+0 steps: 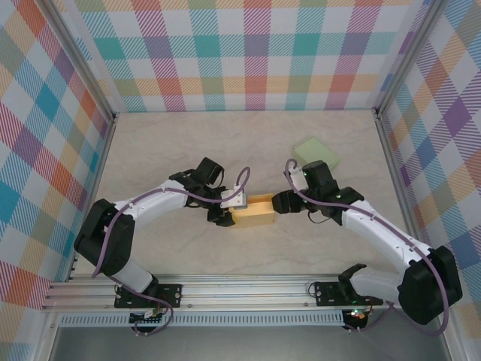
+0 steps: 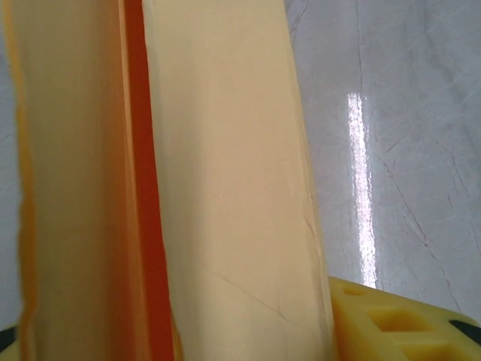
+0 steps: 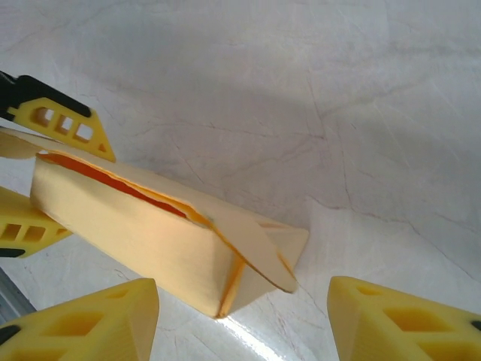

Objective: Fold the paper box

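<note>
Paper box point(image 1: 254, 210), a long tan block with an orange seam and one loose curved flap, lies mid-way across the glossy, marble-veined table point(image 1: 188, 143); right gripper point(image 3: 242, 292) gapes wide at the flap end, left gripper point(image 1: 223, 213) straddles the other, its hold impossible to tell

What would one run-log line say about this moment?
yellow paper box: end flap not closed | left gripper: at its left end, grip unclear | right gripper: open, just off its right end
</note>
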`<state>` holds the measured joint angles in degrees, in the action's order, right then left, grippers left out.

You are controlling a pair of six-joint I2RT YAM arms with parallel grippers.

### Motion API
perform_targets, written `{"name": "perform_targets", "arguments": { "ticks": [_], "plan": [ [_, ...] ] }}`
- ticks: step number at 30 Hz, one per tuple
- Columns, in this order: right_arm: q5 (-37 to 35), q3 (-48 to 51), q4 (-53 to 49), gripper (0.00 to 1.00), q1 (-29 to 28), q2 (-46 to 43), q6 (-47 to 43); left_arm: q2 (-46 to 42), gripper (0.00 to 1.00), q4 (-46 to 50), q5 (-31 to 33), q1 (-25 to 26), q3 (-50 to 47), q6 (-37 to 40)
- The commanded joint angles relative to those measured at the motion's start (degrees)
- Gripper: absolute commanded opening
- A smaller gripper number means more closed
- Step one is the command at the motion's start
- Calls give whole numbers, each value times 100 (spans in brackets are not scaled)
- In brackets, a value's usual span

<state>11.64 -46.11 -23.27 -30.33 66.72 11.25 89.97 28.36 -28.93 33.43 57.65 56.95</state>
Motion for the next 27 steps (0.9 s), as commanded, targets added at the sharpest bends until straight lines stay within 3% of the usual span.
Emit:
{"name": "perform_targets", "arguments": {
  "ticks": [1,12,18,27],
  "plan": [
    [-178,-214,85,60,-100,61,-210,27,55,4,-44,-65,44,36],
    [-258,-380,198,49,-372,367,-101,-67,55,-12,-25,-56,19,14],
    [-414,-493,172,35,-535,448,3,-24,55,-17,-7,-56,28,13],
    [-856,-577,-177,33,-654,458,699,-25,55,-98,88,-48,36,-66]
  ]
}}
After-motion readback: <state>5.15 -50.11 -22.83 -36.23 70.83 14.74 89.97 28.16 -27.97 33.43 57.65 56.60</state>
